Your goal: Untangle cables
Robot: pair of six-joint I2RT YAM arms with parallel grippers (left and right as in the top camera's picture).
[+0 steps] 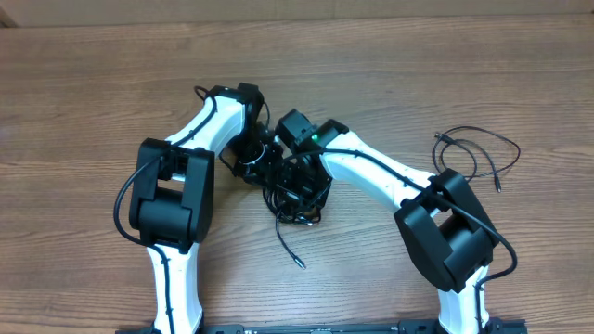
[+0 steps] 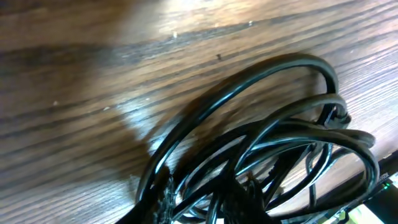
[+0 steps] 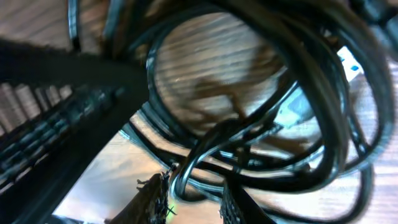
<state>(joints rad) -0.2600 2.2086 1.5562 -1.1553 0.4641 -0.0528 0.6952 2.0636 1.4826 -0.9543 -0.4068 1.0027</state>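
While the bundled cables [image 1: 295, 193] are lying on the bench [image 1: 418, 74], we are judging them light and floppy, best pinched at one outer loop, but we cannot tell if the left gripper [image 1: 264, 165] or the right gripper [image 3: 194, 198] is gripping.

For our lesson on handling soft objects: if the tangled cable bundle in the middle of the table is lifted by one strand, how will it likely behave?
The bundle is probably floppy: its thin cords lie in soft loops. Lifted by one strand, it would likely rise as a clump, since the loops interlace. Its free tail would probably dangle.
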